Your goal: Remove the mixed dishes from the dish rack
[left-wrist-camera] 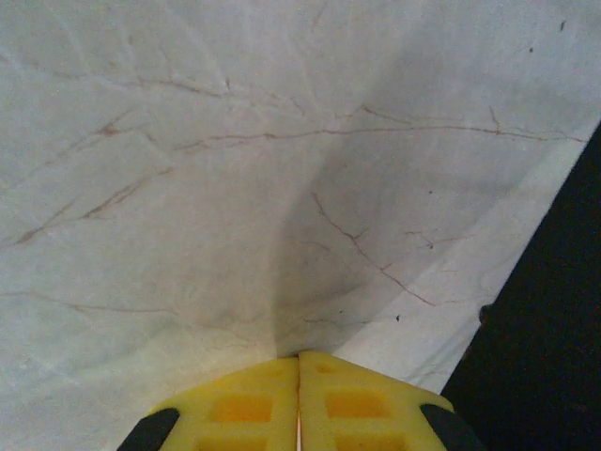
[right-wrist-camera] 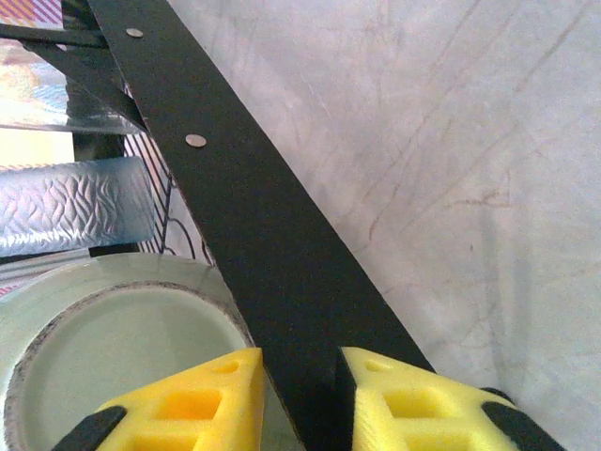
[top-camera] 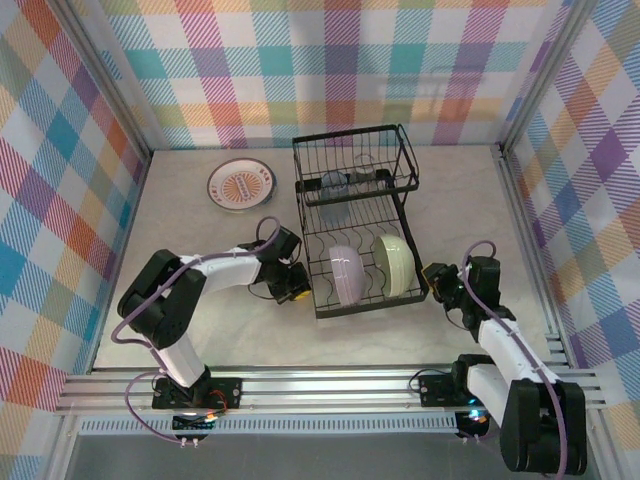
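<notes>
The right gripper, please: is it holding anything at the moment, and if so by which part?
The right gripper straddles the black wire dish rack's flat side rail; whether it grips cannot be told.
</notes>
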`<act>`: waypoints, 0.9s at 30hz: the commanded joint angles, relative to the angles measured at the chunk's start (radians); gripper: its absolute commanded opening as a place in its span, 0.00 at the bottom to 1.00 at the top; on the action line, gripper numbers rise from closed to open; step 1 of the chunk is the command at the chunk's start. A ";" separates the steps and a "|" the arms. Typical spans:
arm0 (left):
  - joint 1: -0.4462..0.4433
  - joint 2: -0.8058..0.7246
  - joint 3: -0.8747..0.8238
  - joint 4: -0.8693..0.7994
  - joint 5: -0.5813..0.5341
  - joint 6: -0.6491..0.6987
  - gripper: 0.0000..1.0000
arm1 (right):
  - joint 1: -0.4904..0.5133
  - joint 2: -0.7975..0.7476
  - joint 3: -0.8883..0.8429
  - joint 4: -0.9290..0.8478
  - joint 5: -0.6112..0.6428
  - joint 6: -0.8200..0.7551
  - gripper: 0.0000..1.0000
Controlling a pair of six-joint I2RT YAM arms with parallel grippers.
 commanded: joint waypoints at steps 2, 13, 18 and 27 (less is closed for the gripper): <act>0.042 0.121 0.087 0.330 -0.096 0.033 0.09 | 0.104 0.039 -0.001 0.038 -0.062 0.057 0.27; 0.105 0.216 0.278 0.210 -0.048 0.129 0.09 | 0.143 0.045 -0.002 0.046 -0.020 0.080 0.27; 0.119 0.265 0.372 0.159 -0.036 0.163 0.09 | 0.141 0.055 0.010 0.035 -0.005 0.071 0.27; 0.122 0.324 0.485 0.116 -0.003 0.204 0.10 | 0.140 0.119 0.062 0.029 0.002 0.043 0.27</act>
